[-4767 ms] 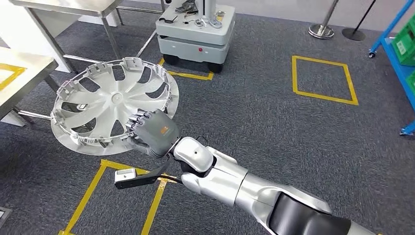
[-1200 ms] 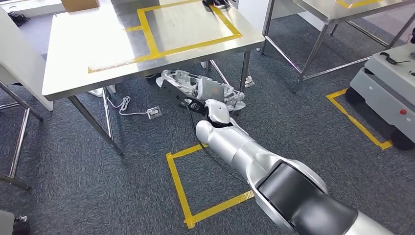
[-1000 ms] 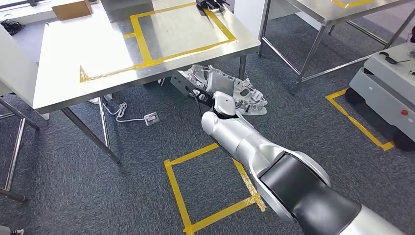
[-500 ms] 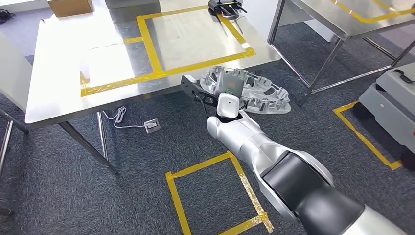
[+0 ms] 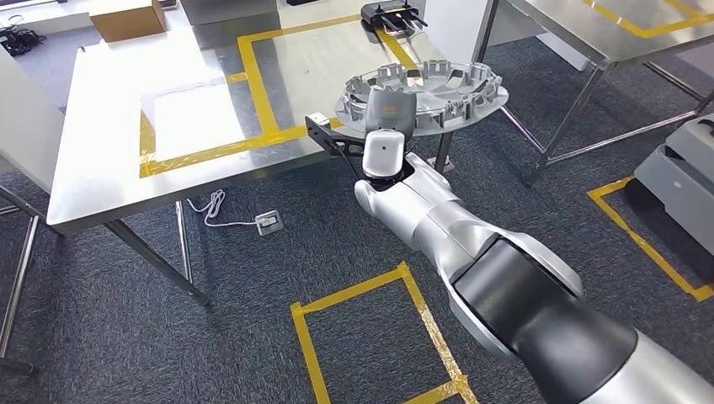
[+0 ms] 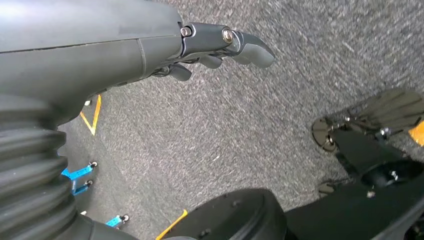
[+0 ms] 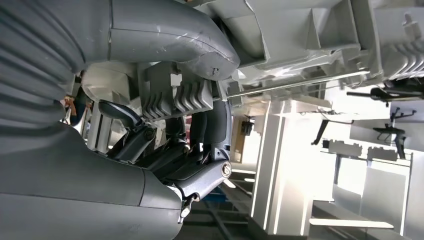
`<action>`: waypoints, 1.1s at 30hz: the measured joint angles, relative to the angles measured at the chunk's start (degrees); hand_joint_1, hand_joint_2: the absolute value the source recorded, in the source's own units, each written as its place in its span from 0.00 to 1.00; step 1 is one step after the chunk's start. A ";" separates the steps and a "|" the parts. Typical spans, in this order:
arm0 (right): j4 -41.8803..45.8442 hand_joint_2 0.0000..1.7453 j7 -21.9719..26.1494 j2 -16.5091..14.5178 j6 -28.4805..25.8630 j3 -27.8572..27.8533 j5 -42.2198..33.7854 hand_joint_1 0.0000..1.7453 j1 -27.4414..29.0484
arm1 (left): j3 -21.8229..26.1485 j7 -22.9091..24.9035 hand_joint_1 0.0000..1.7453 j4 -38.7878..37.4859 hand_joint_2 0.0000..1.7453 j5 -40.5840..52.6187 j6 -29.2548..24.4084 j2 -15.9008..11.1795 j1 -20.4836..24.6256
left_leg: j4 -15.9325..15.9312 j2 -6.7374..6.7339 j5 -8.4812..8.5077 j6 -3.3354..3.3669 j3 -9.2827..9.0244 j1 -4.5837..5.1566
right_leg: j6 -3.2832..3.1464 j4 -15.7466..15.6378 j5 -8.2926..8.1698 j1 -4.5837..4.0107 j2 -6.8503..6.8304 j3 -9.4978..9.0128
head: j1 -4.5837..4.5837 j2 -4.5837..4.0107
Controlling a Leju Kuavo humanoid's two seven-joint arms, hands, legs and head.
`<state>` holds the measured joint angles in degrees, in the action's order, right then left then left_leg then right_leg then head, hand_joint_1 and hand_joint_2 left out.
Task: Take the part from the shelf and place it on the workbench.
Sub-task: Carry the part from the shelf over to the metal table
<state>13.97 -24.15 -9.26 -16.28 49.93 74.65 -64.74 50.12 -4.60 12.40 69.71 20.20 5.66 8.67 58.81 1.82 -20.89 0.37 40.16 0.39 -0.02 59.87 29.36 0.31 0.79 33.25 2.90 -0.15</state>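
Right hand (image 5: 389,112) holding the wheel cover (image 5: 429,91) by its near rim, the disc carried roughly level above the corner of the steel table (image 5: 109,181), clip side up; in the right wrist view the fingers (image 7: 202,132) are curled round a ribbed rim clip with the thumb over it; the part looks like thin moulded plastic, probably light and fairly stiff yet springy, with clips that could snap; a rim hold seems sounder than the slotted spokes; left hand (image 6: 220,45) hangs over carpet, fingers loosely curled, holding nothing.
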 joint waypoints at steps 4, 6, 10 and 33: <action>0.00 1.00 -0.10 -1.09 0.71 0.90 1.20 1.00 -1.36 | 0.00 0.13 0.00 0.07 1.00 -0.60 0.00 -0.04 0.09 | -0.20 -0.01 0.04 -0.33 -0.22 -0.01 | -0.26 0.00 0.09 -0.04 -0.01 -0.13 | 0.00 0.00; 0.00 1.00 -0.13 -1.56 0.80 1.06 1.40 1.00 -1.69 | 0.00 0.12 0.00 0.08 1.00 -0.83 0.00 -0.04 0.07 | -0.21 -0.02 0.00 -0.50 -0.29 -0.01 | -0.35 0.01 0.15 -0.05 -0.02 -0.23 | 0.01 0.00; 0.00 1.00 -0.13 -2.16 0.66 1.17 1.55 1.00 -2.09 | 0.00 -0.04 0.00 0.10 1.00 -0.99 0.00 -0.05 0.02 | -0.21 -0.01 -0.04 -0.60 -0.31 -0.02 | -0.39 0.00 0.18 0.01 -0.04 -0.30 | 0.01 0.00; -0.28 1.00 0.02 -3.28 0.10 1.19 2.21 1.00 -2.21 | 0.04 0.19 0.00 0.30 1.00 -1.51 -0.02 -0.82 -0.80 | -0.78 -0.19 -5.44 0.43 -6.48 -1.17 | 3.06 9.40 0.52 1.57 -0.49 7.84 | 0.20 0.00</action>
<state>13.69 -24.14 -12.54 -16.18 51.12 76.86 -66.96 50.16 -4.41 12.70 68.20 20.17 4.84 7.87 58.03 1.63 -26.33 0.80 33.68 -0.78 3.04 69.27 29.88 1.88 0.30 41.09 3.09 -0.15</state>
